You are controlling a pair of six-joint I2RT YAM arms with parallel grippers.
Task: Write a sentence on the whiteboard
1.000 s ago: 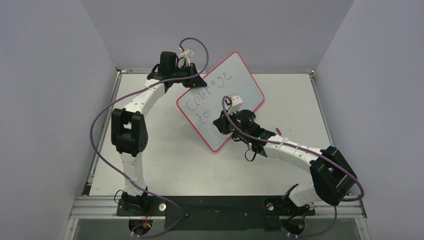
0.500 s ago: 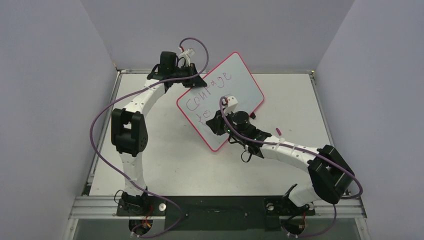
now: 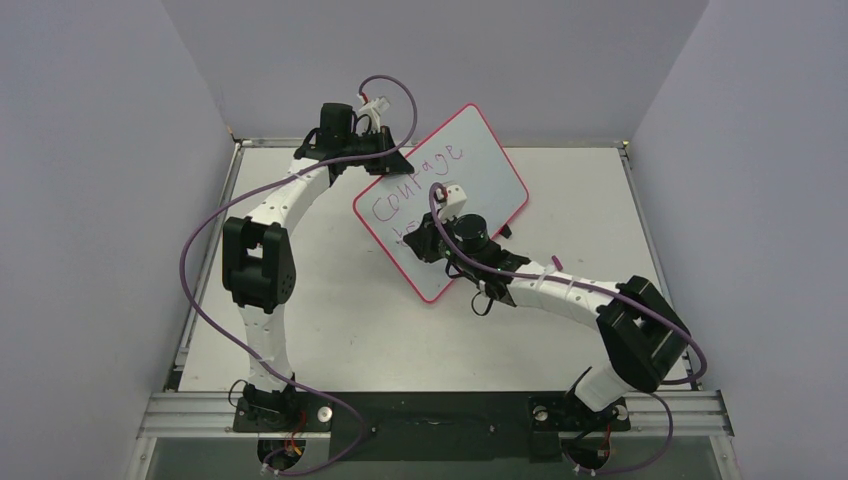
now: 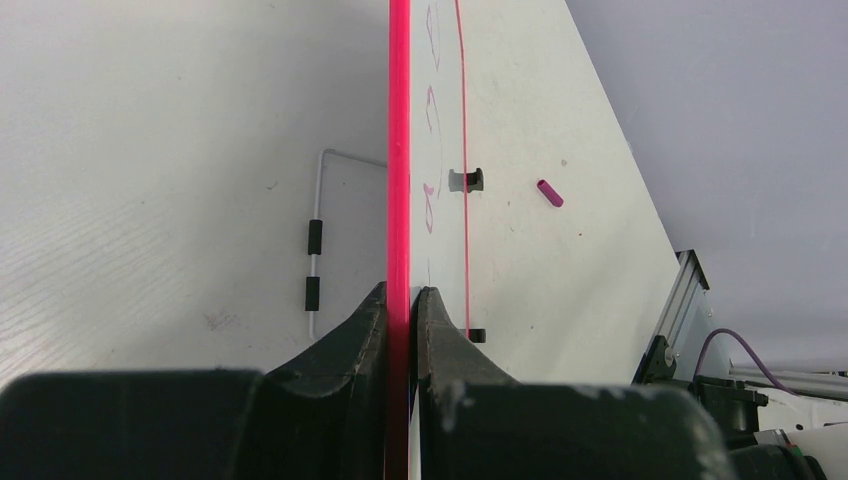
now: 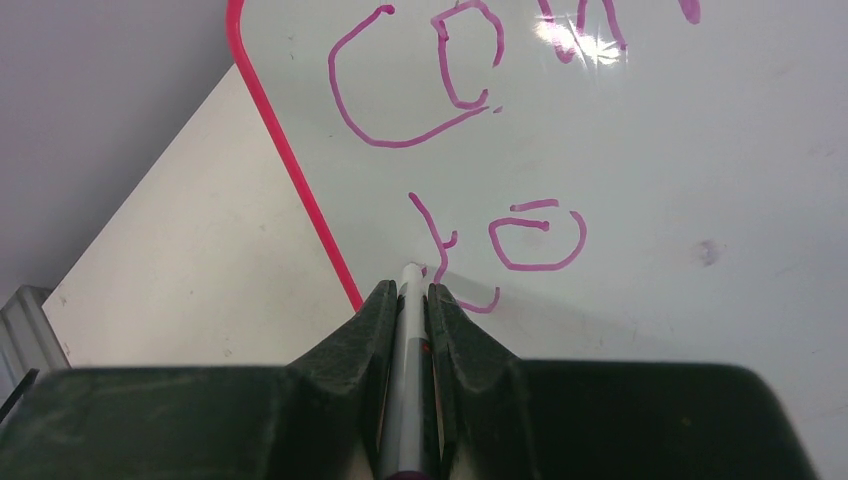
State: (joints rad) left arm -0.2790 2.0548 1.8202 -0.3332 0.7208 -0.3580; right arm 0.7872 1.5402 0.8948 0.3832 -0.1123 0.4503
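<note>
Whiteboard [image 3: 495, 175] rim was clamped by left tool [image 4: 400, 300]; marker [image 5: 405, 335] was gripped by right tool [image 5: 407, 290], tip touching sentence [image 3: 418, 182] at its "to".

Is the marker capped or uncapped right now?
Uncapped: the marker's bare tip pokes out of the shut right gripper, at the whiteboard.

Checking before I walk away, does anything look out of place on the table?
A small purple cap lies loose on the table, to the right of the tilted whiteboard, likely off the marker. Nothing else stands out.
</note>
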